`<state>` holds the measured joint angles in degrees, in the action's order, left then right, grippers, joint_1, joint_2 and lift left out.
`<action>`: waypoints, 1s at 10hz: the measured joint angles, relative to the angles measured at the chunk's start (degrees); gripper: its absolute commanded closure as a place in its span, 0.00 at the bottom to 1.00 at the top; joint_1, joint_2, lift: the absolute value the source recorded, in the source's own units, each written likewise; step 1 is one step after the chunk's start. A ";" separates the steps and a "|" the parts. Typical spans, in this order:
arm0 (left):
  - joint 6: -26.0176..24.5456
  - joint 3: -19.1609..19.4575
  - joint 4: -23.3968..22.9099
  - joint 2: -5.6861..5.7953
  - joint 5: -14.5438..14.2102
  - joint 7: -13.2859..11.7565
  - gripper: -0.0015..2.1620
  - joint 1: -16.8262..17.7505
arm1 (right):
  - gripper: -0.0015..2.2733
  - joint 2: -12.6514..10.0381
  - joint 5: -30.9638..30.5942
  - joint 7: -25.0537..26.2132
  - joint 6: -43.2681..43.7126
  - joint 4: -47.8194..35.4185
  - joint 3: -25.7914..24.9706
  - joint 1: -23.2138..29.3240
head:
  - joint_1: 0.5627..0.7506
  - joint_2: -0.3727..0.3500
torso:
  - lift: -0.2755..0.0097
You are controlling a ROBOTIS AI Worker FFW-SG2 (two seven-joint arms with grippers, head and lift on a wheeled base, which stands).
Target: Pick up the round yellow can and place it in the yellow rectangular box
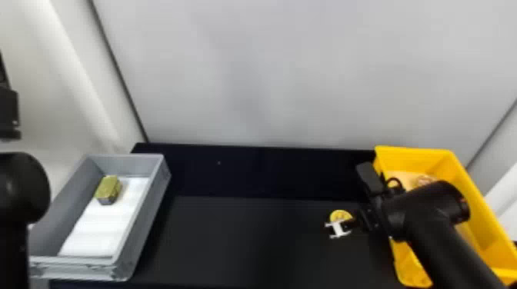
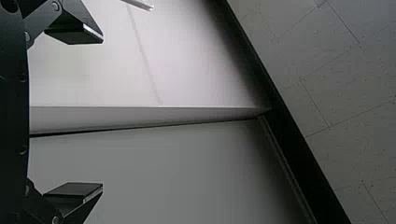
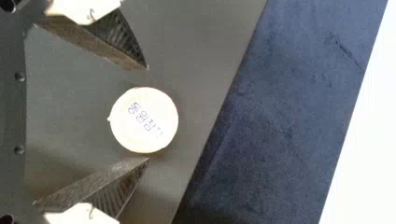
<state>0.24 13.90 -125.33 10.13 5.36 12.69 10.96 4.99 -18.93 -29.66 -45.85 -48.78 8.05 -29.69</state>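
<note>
Right gripper with fingers wide, nothing between them held. Round yellow can on the dark table, top up, around the fingertips — untouched, with a gap to each side. Probably light and stiff, perhaps slick on the side wall. Best to pinch evenly across the round side, low, clear of the lid — moderate squeeze. For the drop, yellow box just right of the gripper, partly under the arm. Left gripper well off left, idle, spread wide.
</note>
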 measured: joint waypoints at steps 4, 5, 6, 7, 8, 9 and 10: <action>0.01 0.00 0.00 -0.02 0.06 -0.04 0.07 -0.25 | 0.34 -0.03 0.63 1.01 0.43 0.06 -0.44 0.30 | 0.69 0.59 | 0.96; 0.00 0.00 0.00 -0.02 0.07 -0.04 0.07 -0.30 | 0.34 -0.02 0.86 1.03 0.32 -0.23 -0.46 0.42 | 0.69 0.59 | 0.96; -0.04 0.00 0.00 -0.02 0.09 -0.04 0.07 -0.32 | 0.34 0.01 0.97 0.96 0.18 -0.55 -0.47 0.51 | 0.69 0.59 | 0.96; -0.09 0.00 0.00 -0.02 0.09 -0.04 0.07 -0.33 | 0.34 0.06 1.00 0.82 0.00 -0.88 -0.48 0.58 | 0.69 0.59 | 0.96; -0.17 0.03 0.00 -0.04 0.09 -0.04 0.07 -0.33 | 0.34 0.12 1.01 0.56 -0.43 -1.62 -0.48 0.78 | 0.69 0.59 | 0.96; -0.21 0.06 0.00 -0.10 0.09 -0.04 0.07 -0.33 | 0.34 0.19 1.01 0.44 -1.08 -2.91 -0.49 1.17 | 0.69 0.59 | 0.96; -0.24 0.13 -0.01 -0.13 0.09 -0.04 0.07 -0.35 | 0.34 0.37 0.99 0.20 -2.39 -5.33 -0.49 1.87 | 0.69 0.59 | 0.96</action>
<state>0.00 14.03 -125.34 10.00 5.45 12.66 10.61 5.36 -17.93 -29.45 -48.25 -54.12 7.56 -27.82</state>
